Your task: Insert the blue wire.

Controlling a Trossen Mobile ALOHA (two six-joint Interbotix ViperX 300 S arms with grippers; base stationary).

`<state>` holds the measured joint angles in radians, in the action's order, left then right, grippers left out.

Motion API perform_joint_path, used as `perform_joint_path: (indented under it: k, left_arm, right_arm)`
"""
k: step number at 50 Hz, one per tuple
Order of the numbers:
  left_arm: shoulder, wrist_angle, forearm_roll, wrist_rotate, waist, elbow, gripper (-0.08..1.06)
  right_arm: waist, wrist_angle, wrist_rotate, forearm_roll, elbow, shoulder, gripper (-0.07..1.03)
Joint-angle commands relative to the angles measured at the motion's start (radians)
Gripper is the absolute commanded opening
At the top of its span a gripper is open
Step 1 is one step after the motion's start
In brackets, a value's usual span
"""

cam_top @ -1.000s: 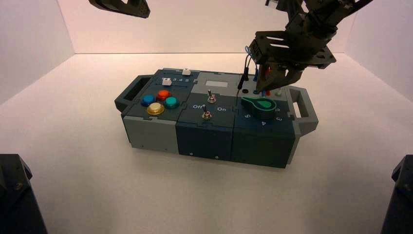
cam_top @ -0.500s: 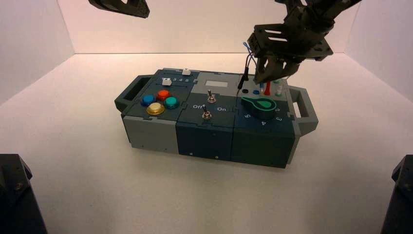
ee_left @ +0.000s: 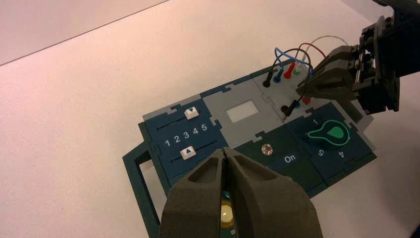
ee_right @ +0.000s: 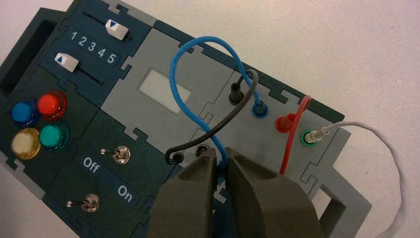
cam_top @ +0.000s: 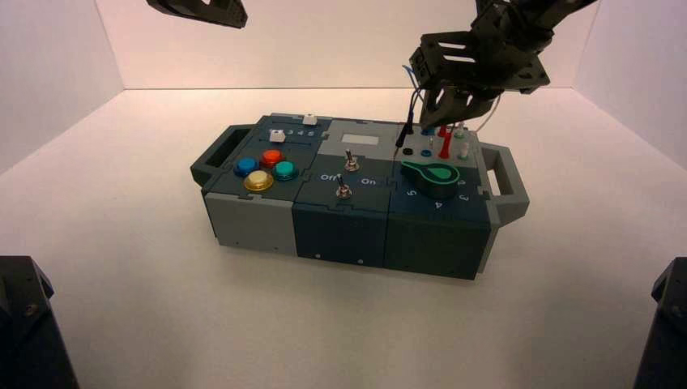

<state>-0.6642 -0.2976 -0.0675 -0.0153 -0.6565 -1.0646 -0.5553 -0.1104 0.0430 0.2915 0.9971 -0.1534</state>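
Note:
The blue wire (ee_right: 204,37) loops up from a blue socket (ee_right: 257,110) at the box's back right, where one plug sits. Its other end runs down between the fingers of my right gripper (ee_right: 221,154), which is shut on that blue plug. In the high view the right gripper (cam_top: 445,113) hovers just above the socket row, behind the green knob (cam_top: 433,174). The tip of the held plug shows below the fingers. My left gripper (ee_left: 225,150) is shut and empty. It is parked high over the box's left side (cam_top: 202,10).
A black wire (ee_right: 218,131) crosses under the blue one from a black plug (ee_right: 234,94). An open black socket (ee_right: 202,150) lies beside the fingertips. A red plug (ee_right: 285,123) and a white plug (ee_right: 317,133) stand nearby. Toggle switches (ee_right: 120,154), coloured buttons (ee_right: 39,124) and sliders (ee_right: 117,29) lie farther left.
My right gripper has risen and drawn back a little from the socket row, still shut on the blue wire's end. The left arm has not moved.

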Motion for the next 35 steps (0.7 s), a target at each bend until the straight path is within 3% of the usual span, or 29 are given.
perform_joint_path:
  k: [1, 35]
  left_arm:
    - [-0.005, 0.011, 0.002, 0.0, 0.005, 0.023, -0.03]
    - [-0.006, 0.011, 0.002, -0.002, 0.005, 0.026, -0.03]
  right_arm:
    - [0.002, 0.006, 0.002, -0.002, -0.02, -0.02, -0.02]
    - [0.002, -0.029, 0.002, -0.002, -0.055, 0.032, -0.02]
